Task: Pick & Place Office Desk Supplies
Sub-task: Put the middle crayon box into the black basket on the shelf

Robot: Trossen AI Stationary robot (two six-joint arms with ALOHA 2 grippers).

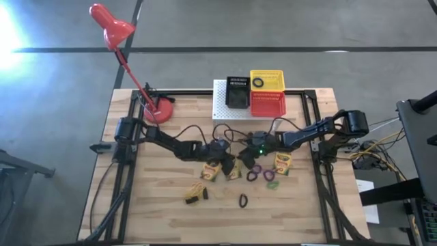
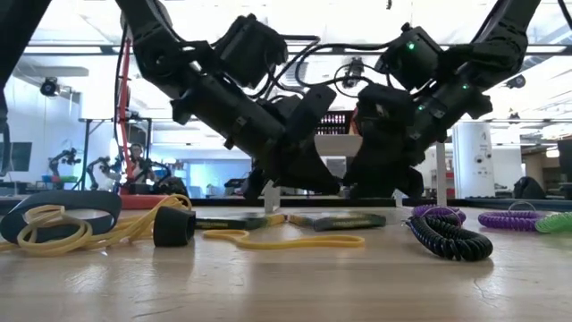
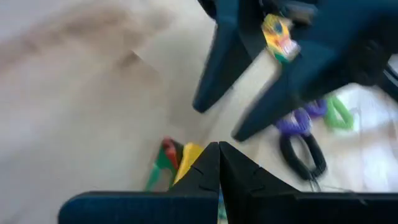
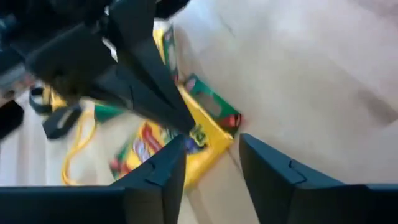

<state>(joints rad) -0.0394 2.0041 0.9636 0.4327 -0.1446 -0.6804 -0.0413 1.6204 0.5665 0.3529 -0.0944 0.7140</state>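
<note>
Three yellow-and-green crayon boxes lie flat on the table (image 1: 210, 171), (image 1: 234, 169), (image 1: 283, 162). Purple rings (image 1: 254, 173), a green ring (image 1: 272, 183) and a black ring (image 1: 242, 200) lie near them. The rubber-band tangle with its black piece (image 1: 194, 193) lies nearer the front. My left gripper (image 3: 219, 158) is shut, low over the middle box (image 4: 202, 140). My right gripper (image 4: 214, 165) is open and faces it. One of its fingers is over that box's edge and the other is over bare wood. My left gripper comes slanting down from the table's left. Its shut fingertips (image 4: 185, 124) stand at the top face of the middle crayon box, which lies flat. I cannot tell whether they touch it. My right gripper: whether its finger (image 4: 168, 163) touches the box's edge (image 4: 208, 152), I cannot tell.
At the far edge stand a red desk lamp (image 1: 113, 27) and a white perforated stand (image 1: 220, 102). Black (image 1: 237, 91), yellow (image 1: 266, 80) and red (image 1: 268, 104) baskets are on or by the stand. Both arms meet at the table's centre. Bare wood lies along the near left and right.
</note>
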